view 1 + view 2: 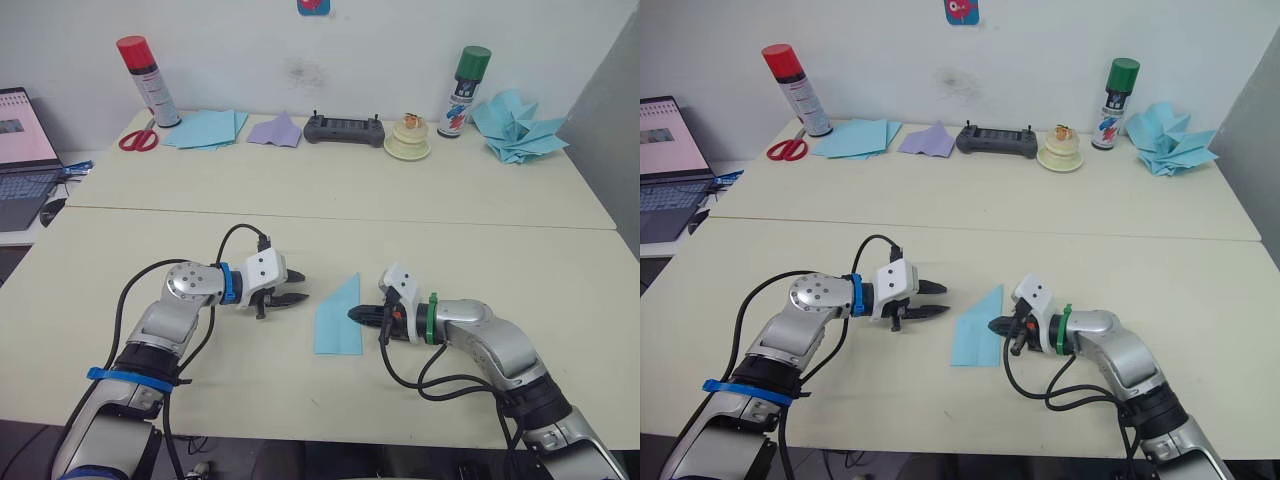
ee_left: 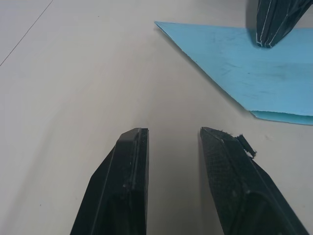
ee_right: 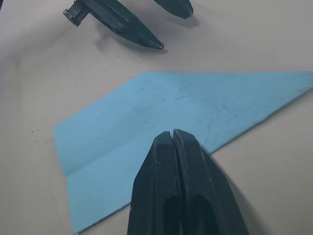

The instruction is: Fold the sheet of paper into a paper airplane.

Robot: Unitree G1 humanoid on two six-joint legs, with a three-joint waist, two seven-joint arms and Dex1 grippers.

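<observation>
On the near half of the cream table [image 1: 420, 215] lies the sheet of paper [image 1: 338, 318], folded flat into a narrow sky-blue shape with one slanted edge rising to a point on its far side. It sits between the two arms. The right tool [image 1: 354, 314] rests with its two black fingers pressed together, their joined tip on the paper's right edge. The left tool [image 1: 302, 287] hovers just beside the paper's left side, apart from it, with its fingers [image 2: 128, 186] spread and bare table between them. Along the far edge stand a pile of light-blue sheets [image 1: 205, 127], a heap of folded blue paper shapes [image 1: 515, 127], a black controller [image 1: 344, 130], a laptop [image 1: 24, 150], a pale purple paper piece [image 1: 276, 130], red scissors [image 1: 138, 138], a red-capped spray can [image 1: 147, 80] and a green-capped one [image 1: 462, 91].
</observation>
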